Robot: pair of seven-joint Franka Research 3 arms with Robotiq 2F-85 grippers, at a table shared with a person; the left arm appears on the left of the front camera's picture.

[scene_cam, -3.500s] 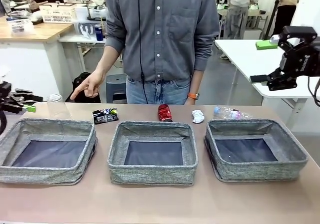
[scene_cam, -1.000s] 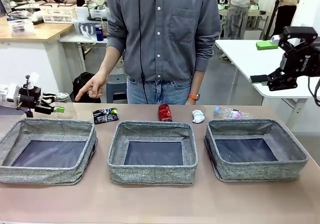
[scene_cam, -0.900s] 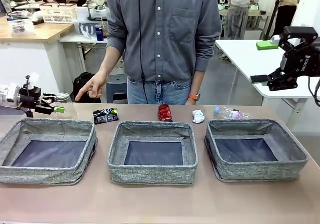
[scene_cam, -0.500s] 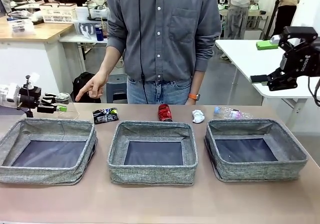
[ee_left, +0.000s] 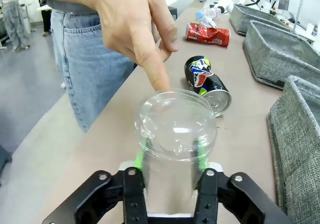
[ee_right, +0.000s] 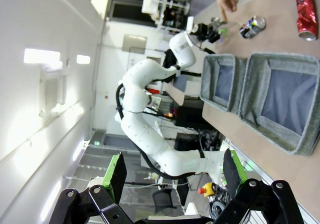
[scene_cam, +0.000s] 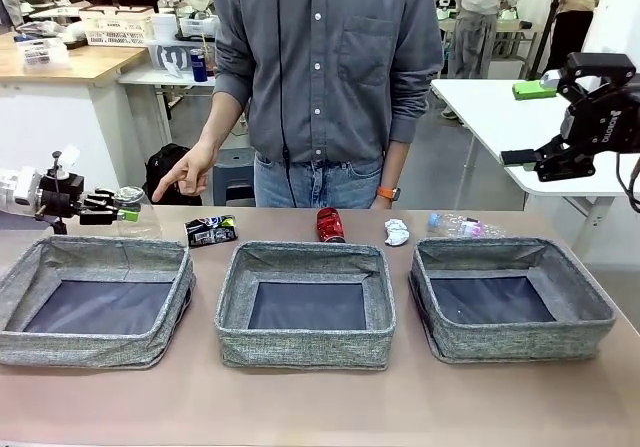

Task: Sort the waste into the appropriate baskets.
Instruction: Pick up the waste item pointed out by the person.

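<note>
Reaching in level from the side, the left gripper (scene_cam: 122, 210) sits just beyond the far rim of the left basket (scene_cam: 95, 257), its green pads (ee_left: 138, 158) pressed against both sides of the clear plastic cup (ee_left: 175, 129). A person's hand (ee_left: 132, 21) points one finger down at the cup's far end; whether they touch I cannot tell. The crushed black printed can (scene_cam: 210, 230) lies past that basket's far right corner. The right gripper (ee_right: 175, 173) hangs raised, well right of the basket, fingers spread wide and empty.
</note>
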